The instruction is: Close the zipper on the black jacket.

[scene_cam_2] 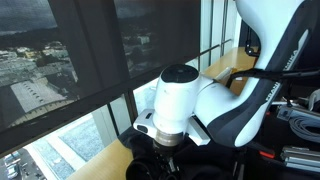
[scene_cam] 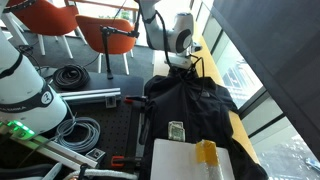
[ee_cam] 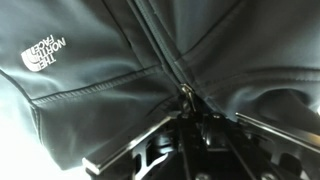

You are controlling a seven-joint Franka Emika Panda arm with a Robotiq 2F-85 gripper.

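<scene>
The gripper point(ee_cam: 196, 108) appears pinched shut on the pull point(ee_cam: 186, 93) of the zipper point(ee_cam: 160, 50), whose teeth run on just ahead of it; the black jacket point(ee_cam: 90, 110) spreads beneath, soft, light, slippery, likely to bunch; the pull is the only firm hold.

1. Too thin and dark to trace in an exterior view: zipper point(scene_cam: 190, 100) against the black jacket point(scene_cam: 210, 110).
2. Blurred low in the wrist view: end effector point(ee_cam: 192, 115); clamped on the zipper.
3. Cut off by every edge of the wrist view: black jacket.
4. Lost in darkness at an exterior view's bottom edge: end effector point(scene_cam_2: 168, 152), fingers indistinguishable.
</scene>
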